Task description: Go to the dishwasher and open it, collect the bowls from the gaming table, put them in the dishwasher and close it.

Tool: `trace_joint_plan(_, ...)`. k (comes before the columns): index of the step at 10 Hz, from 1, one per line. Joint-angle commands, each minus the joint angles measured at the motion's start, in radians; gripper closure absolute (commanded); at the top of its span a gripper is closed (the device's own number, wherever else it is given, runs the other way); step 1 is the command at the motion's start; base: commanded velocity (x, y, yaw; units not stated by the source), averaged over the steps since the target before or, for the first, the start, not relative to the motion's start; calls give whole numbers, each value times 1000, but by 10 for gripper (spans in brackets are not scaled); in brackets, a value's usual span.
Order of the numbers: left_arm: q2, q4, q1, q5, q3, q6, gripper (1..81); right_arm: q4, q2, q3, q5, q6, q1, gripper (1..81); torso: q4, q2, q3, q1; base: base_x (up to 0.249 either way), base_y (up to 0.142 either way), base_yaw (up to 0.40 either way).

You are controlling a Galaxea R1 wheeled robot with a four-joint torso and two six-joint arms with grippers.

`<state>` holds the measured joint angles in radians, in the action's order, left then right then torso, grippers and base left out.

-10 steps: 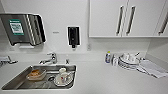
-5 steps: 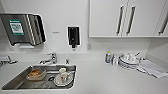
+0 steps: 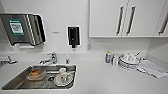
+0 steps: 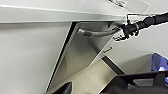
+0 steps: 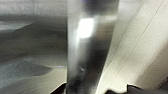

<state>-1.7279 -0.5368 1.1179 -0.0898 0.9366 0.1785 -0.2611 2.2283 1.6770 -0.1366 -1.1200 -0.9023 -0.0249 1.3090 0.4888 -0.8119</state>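
The dishwasher shows in the left wrist view as a brushed steel front between white cabinet panels, with a dark line along one edge. Its bar handle runs across the top of that front. My right gripper, on a dark arm, is at the end of this handle. The right wrist view has the shiny handle very close, running straight through the frame. Dark parts of my left gripper sit low before the steel front, apart from it. The gaming table and the bowls are out of view.
The head view looks down on a white counter with a steel sink holding a dish and a cup. Stacked plates, a cloth and a small bottle stand at the right. Wall cabinets hang above.
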Motion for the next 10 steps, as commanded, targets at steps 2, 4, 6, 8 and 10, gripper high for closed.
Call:
trace_joint_plan(2, 46, -6, -74, 4, -21, -7, 10, 19, -57, -2, -78, -4, 65, 10, 0, 0, 0, 0, 0, 0, 0)
trace_joint_plan(4, 46, -6, -72, 1, -24, -5, 10, 35, -82, -25, -78, -4, 53, 10, 0, 0, 0, 0, 0, 0, 0)
trace_joint_plan(6, 45, -6, -74, 2, -25, -5, 10, 36, -82, -30, -78, -3, 52, 10, 0, 0, 0, 0, -37, 0, 0)
trace_joint_plan(8, 46, -6, -72, 2, -27, -5, 10, 37, -74, -30, -80, -3, 53, 10, 0, -1, 1, -1, -77, 0, 0)
trace_joint_plan(10, 45, -8, -74, 2, -27, -5, 10, 37, -56, -25, -80, -4, 55, 10, 0, 0, 0, 0, -36, 0, 0)
